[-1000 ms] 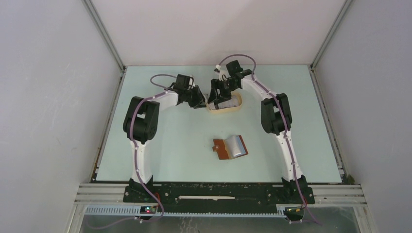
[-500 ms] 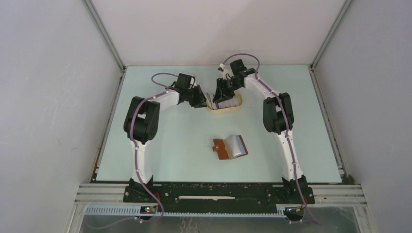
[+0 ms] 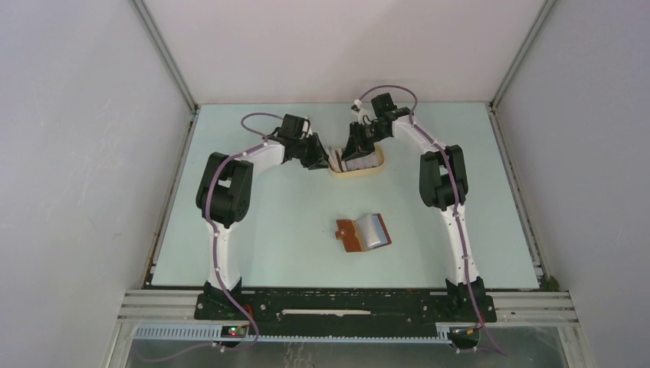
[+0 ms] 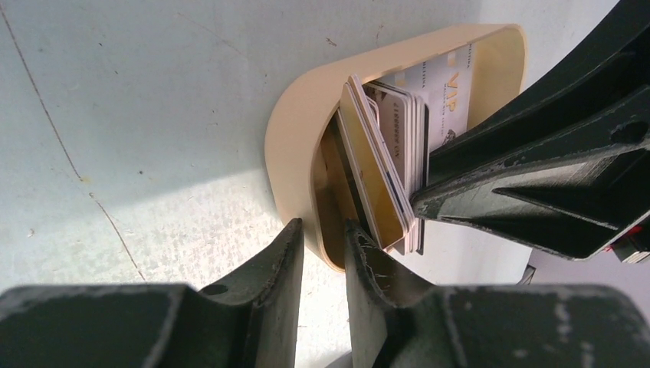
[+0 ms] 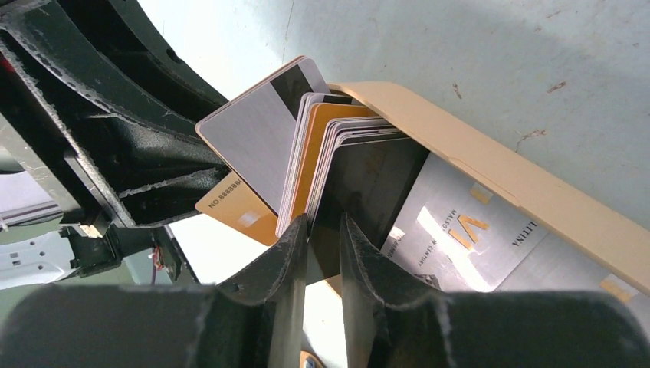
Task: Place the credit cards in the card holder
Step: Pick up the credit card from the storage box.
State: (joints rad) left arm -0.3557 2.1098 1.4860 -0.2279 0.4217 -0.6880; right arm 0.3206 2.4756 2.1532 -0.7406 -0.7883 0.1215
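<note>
Right wrist: right gripper pinches the fanned credit cards, orange one reads "888888". Meanwhile left gripper clamps tan tray rim; a card shows "VIP"

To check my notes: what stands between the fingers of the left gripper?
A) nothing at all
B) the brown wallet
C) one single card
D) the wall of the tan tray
D: the left gripper has one finger outside and one inside the end wall of the tray; the wallet lies far off, nearer the arm bases.
</note>
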